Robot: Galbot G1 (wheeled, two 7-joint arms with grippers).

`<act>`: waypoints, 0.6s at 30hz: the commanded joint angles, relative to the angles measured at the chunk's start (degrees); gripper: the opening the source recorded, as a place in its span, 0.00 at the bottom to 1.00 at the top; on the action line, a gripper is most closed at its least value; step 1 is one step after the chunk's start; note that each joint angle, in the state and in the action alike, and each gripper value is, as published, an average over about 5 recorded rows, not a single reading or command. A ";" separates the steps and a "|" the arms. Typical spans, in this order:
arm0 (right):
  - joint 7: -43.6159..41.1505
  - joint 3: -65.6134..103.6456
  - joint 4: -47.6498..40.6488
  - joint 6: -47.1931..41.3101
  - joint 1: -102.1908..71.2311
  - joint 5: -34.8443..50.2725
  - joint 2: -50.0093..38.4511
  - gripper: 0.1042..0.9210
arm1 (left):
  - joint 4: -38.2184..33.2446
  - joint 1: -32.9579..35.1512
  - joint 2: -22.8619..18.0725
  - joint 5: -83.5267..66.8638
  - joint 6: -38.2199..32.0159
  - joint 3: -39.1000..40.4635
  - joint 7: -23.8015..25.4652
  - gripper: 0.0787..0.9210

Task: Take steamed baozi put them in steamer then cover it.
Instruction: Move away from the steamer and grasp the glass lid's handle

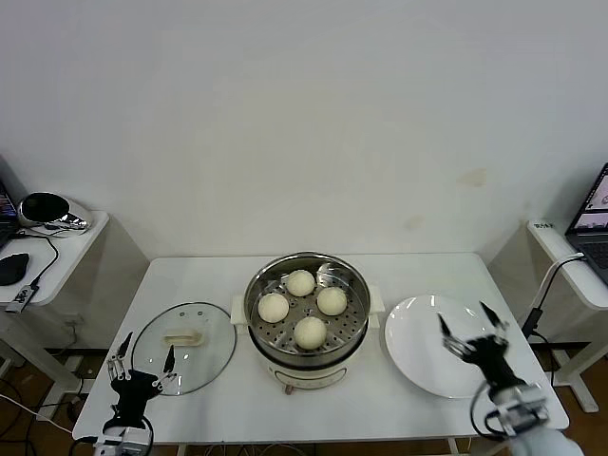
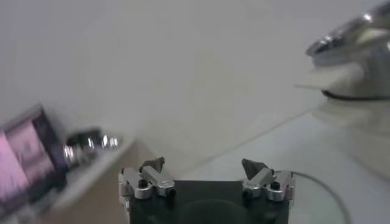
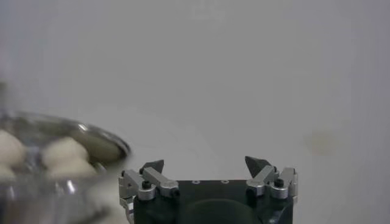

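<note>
The steamer (image 1: 353,334) stands at the table's middle on its cream-white base, uncovered. Several cream-white baozi lie on its perforated tray, among them one at the back (image 1: 301,282), one at the left (image 1: 274,307) and one at the front (image 1: 310,332). The glass cover (image 1: 214,347) with its cream handle lies flat on the table left of the steamer. My left gripper (image 1: 145,354) is open and empty, well above the cover's near-left edge. My right gripper (image 1: 472,328) is open and empty above the white plate. The steamer's rim (image 3: 91,135) with baozi (image 3: 64,152) shows in the right wrist view.
A flat white plate (image 1: 410,356) lies right of the steamer, bare. Side tables stand at the far left (image 1: 57,249) and far right (image 1: 570,266), the right one with a laptop. The steamer's handle and rim (image 2: 353,42) show in the left wrist view.
</note>
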 commanded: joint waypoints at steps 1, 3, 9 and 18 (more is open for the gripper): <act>0.93 12.23 -0.81 1.94 -5.87 0.65 5.83 0.88 | 12.04 -6.49 6.09 40.65 -5.78 0.10 -0.07 0.88; 1.08 12.42 -1.12 1.94 -5.64 0.85 5.87 0.88 | 14.24 -9.02 6.80 43.71 -5.99 0.87 0.50 0.88; 1.15 12.57 -1.55 2.12 -5.45 0.74 6.64 0.88 | 18.36 -14.21 8.31 45.53 -5.22 3.89 2.39 0.88; 1.10 12.61 -1.85 2.91 -6.25 0.48 7.35 0.88 | 24.13 -19.96 8.40 46.60 -5.13 6.75 1.87 0.88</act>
